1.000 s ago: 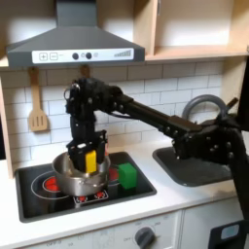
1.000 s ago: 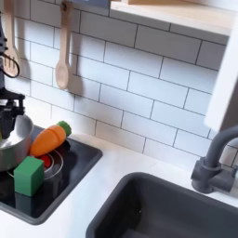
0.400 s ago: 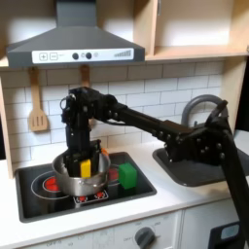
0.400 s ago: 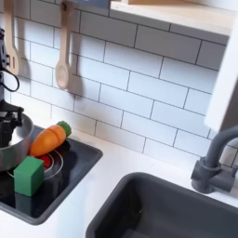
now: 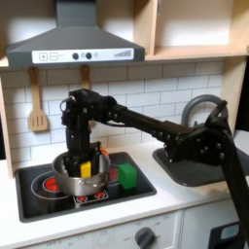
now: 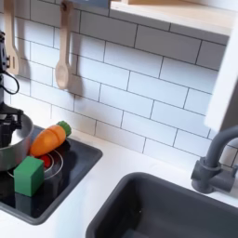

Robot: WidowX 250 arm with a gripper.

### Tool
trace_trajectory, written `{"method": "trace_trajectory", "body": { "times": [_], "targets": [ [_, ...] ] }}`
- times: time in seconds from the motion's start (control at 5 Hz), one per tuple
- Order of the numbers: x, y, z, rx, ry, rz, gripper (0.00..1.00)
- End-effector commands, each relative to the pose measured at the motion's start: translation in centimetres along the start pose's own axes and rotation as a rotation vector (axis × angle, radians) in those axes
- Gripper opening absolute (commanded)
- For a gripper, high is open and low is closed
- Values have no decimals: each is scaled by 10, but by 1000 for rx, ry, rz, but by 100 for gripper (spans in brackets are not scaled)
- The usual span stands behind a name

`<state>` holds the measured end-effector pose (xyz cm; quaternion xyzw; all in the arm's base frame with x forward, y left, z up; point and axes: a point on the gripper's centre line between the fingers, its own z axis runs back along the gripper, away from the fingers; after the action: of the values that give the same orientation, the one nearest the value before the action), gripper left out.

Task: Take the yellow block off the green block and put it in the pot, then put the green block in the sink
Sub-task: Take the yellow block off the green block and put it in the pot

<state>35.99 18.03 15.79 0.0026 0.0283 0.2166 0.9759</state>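
In the first exterior view the yellow block (image 5: 86, 168) lies inside the silver pot (image 5: 70, 176) between the stove's left and right burners. My gripper (image 5: 85, 156) holds it, with a finger on either side of the block. The green block (image 5: 126, 175) stands on the stove just right of the pot, apart from it. In the second exterior view the green block (image 6: 29, 175) sits at the front of the stove beside the pot (image 6: 9, 149) at the left edge. The dark grey sink (image 5: 195, 165) with its curved faucet (image 5: 200, 107) lies to the right in both exterior views.
An orange-and-green carrot toy (image 6: 48, 139) lies on the stove behind the green block. A wooden spatula (image 5: 38, 105) and a wooden spoon (image 6: 62, 56) hang on the tiled wall. The range hood (image 5: 73, 44) overhangs the stove. White counter (image 6: 112, 172) separates stove and sink (image 6: 177, 209).
The yellow block is still between the fingers. The gripper has moved down, its opening unchanged. The green block has not moved.
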Motion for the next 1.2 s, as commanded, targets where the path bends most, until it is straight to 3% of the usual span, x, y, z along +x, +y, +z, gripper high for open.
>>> {"method": "trace_trajectory", "body": {
  "times": [0.0, 0.4, 0.6, 0.8, 1.0],
  "targets": [
    [-2, 1, -8, 5, 14, -2, 0],
    [-2, 0, -8, 6, 14, 0, 0],
    [-3, 1, -5, -3, 5, 8, 55],
    [-4, 1, -7, 0, 15, 8, 100],
    [-5, 1, -1, -8, 6, 10, 100]
  ]
}}
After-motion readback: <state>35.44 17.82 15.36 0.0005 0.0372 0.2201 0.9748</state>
